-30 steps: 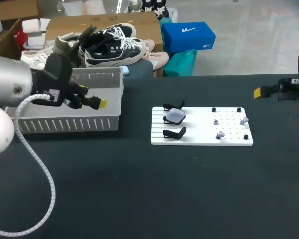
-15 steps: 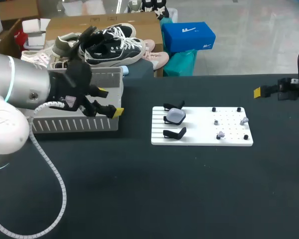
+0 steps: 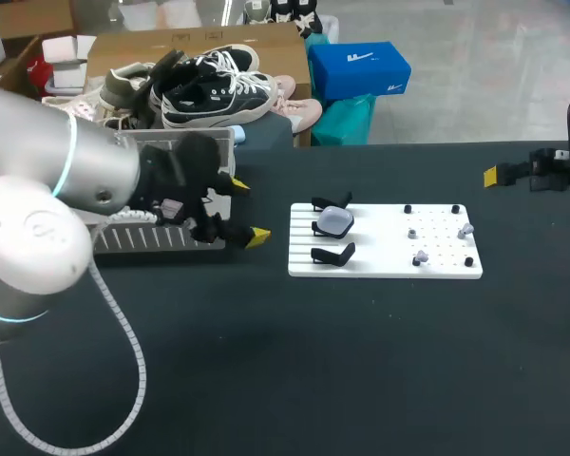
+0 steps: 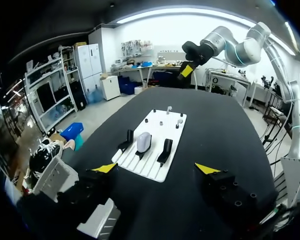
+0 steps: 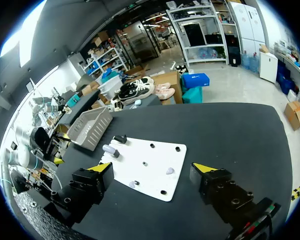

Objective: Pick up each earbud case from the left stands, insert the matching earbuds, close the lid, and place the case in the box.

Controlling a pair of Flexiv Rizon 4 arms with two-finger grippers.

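A pale earbud case sits on the middle one of three black stands at the left end of a white board. The other two stands hold nothing. Small earbuds stand on pegs toward the board's right end. My left gripper hovers open just left of the board, in front of the grey box. In the left wrist view the case lies ahead of the open gripper. My right gripper hangs open at the table's far right; in the right wrist view this gripper holds nothing.
The grey slotted box stands at the table's back left, partly hidden by my left arm. Dark tabletop spreads in front of the board.
My left arm has swung right, from over the grey box to just left of the board, with its fingers still open. The right arm has not moved.
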